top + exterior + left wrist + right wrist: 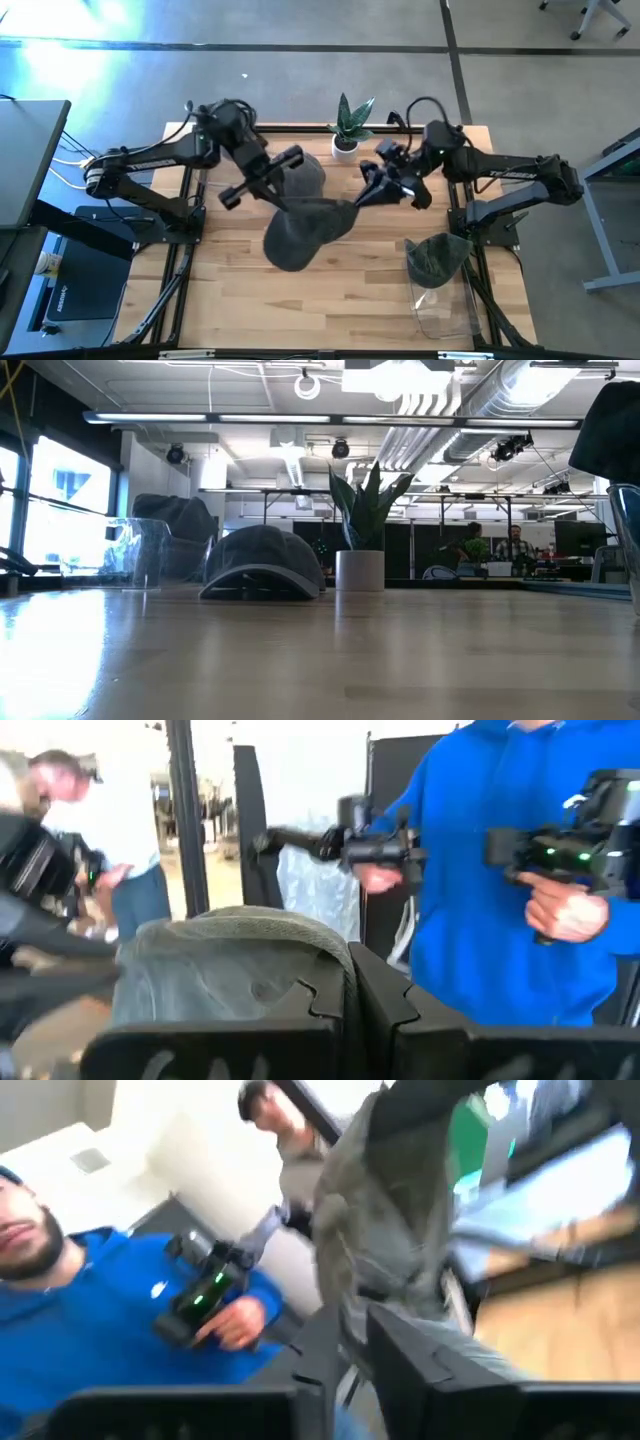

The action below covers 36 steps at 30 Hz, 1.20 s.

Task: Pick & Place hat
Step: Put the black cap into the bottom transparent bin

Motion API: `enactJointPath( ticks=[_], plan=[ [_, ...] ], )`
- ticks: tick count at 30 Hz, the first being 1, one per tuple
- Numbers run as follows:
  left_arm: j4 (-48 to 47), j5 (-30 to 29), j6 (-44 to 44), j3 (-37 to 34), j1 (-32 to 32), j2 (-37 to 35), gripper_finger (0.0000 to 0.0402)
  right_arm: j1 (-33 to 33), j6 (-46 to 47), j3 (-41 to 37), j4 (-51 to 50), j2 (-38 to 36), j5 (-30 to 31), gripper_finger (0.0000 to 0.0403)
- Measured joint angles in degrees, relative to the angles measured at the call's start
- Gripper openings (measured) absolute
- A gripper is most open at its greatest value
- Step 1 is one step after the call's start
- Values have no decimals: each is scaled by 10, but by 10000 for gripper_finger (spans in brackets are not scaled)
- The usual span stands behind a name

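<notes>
A: Our left gripper point(283, 203) is clenched on the grey hat point(305, 232); the left wrist view shows the fingers point(385, 995) pinched together on its edge.

B: And the right gripper point(370, 193)? It sits at the hat's opposite edge, cloth hanging against it in the right wrist view, but we cannot tell whether it grips or has let go.

A: We judge the hat is stretched between us above the table point(230, 300), mid-handover.

B: Around us stand another hat point(308, 175) beside the potted plant point(347, 128), and a green hat point(438, 258) over a clear stand point(445, 310), likely the placing spot.
</notes>
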Motion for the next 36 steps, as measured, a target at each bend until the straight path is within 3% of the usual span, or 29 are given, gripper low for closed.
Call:
enactJointPath(
  ticks=[7,13,16,24,36],
  plan=[
    [7,-38,-14,62,0,2,0,-47,-69,0,99,0,29,166],
    [4,-85,-29,100,0,3,0,-72,-187,0,82,13,43,253],
    [4,-104,-44,111,0,3,0,-72,-234,0,87,30,16,279],
    [-1,-143,-96,114,0,3,0,-77,-241,0,136,55,-132,290],
    [-1,-165,-134,114,0,3,0,-155,-197,0,74,42,-262,290]
  ],
)
